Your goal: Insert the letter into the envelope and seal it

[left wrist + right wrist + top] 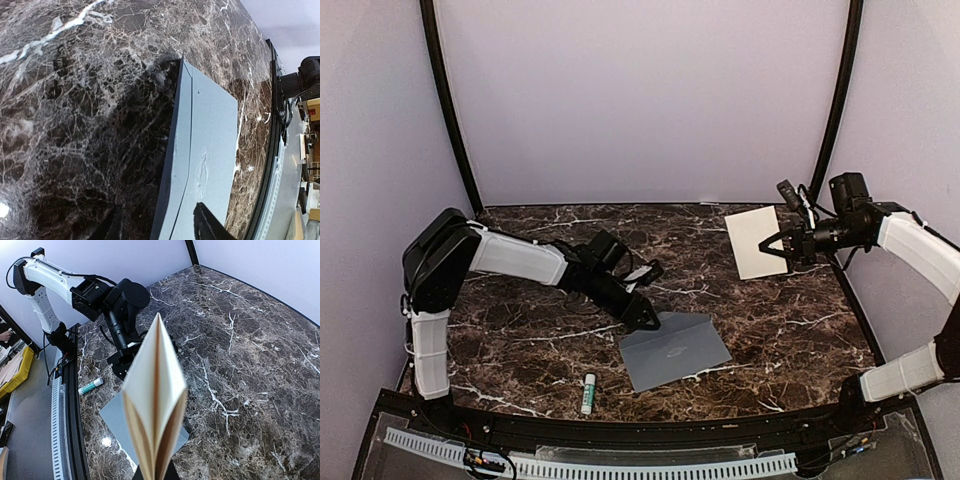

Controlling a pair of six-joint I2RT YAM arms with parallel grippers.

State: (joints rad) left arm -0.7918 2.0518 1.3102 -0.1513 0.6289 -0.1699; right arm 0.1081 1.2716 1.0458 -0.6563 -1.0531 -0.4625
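The grey-blue envelope (675, 348) lies flat on the marble table, near the front centre. My left gripper (645, 320) is open and low over its far left corner. In the left wrist view the gripper (156, 212) straddles the envelope's (212, 145) long edge, one finger over the marble and one over the paper near the pale emblem. My right gripper (777, 245) is shut on the cream letter (756, 241) and holds it in the air at the far right. In the right wrist view the folded letter (155, 400) stands edge-on, its layers splayed, above the gripper (152, 476).
A glue stick (588, 393) with a green label lies near the front edge, left of the envelope; it also shows in the right wrist view (91, 386). Black curved poles and lilac walls bound the table at the back and sides.
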